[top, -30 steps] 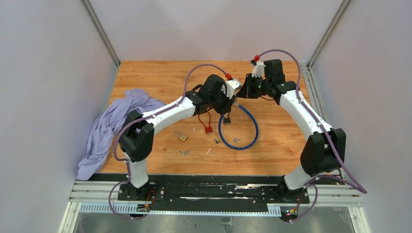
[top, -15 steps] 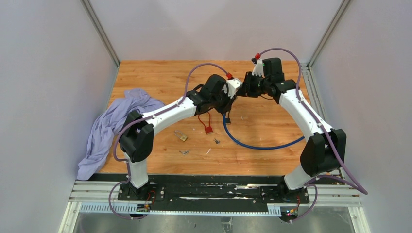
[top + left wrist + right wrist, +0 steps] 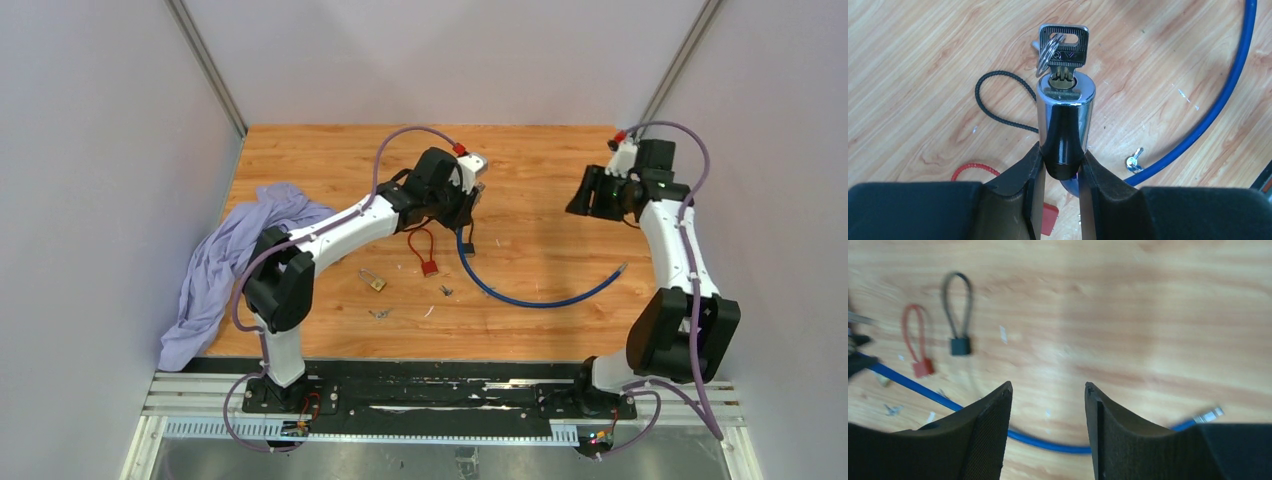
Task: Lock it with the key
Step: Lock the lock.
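Two arms work over a wooden worktop (image 3: 330,160). The left end effector (image 3: 1062,160) is clamped on the dark lower part of a chrome lock (image 3: 1065,107), held above the middle of the worktop, toward the far edge. A key (image 3: 1063,47) sits in the keyhole at its top; whether it has been turned cannot be told. A blue cable (image 3: 530,298) runs from the lock in a curve toward the right edge. Its metal tip (image 3: 1209,414) lies loose on the wood, well apart from the lock. The right end effector (image 3: 1048,387) is about half open and empty, above the far right corner.

Progress, as judged: the key is seated, but the loop is not closed. The tip has yet to be picked up, pushed into the lock and secured with the key.

Nearby are a red lock (image 3: 428,262), a black lock (image 3: 960,346) and a brass padlock (image 3: 376,282). Loose keys (image 3: 380,313) lie toward the near edge, a cloth (image 3: 225,265) at the left edge. Nothing visibly lies over the tip.
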`<state>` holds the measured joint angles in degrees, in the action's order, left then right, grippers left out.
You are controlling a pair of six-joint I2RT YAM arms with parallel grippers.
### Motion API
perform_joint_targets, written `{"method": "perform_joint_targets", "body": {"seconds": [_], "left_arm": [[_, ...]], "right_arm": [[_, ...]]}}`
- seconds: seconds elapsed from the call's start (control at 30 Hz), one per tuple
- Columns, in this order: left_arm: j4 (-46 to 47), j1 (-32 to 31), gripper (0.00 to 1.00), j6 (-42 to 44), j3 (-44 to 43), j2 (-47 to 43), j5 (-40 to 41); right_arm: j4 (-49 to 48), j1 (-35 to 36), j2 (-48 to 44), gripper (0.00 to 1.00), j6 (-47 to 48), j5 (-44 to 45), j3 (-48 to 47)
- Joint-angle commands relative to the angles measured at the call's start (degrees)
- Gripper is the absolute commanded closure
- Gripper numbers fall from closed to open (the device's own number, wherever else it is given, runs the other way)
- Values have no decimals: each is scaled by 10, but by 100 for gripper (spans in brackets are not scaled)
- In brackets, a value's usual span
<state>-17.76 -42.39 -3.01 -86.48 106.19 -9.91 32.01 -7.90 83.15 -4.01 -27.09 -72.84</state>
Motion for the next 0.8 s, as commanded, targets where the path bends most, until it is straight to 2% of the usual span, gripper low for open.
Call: {"method": "perform_joint_targets", "body": {"seconds": [0.0,0.13,0.27,0.63,0.77], "left_arm": [[4,11,100,-48,-25,-43,-12],[16,38,100,-103,-27,-36,-30],[42,74,100,-182,-21,-22,-76],[78,97,100,-211,10,-33,-91],[87,100,100,-206,17,-33,-100]], "right_arm": [[144,-81,-16,45,161,18,30],[205,-146,4,44,236,43,51],[225,-189,38,44,264,52,71],[201,-193,102,44,253,69,119],[179,-194,133,44,222,34,114]]}}
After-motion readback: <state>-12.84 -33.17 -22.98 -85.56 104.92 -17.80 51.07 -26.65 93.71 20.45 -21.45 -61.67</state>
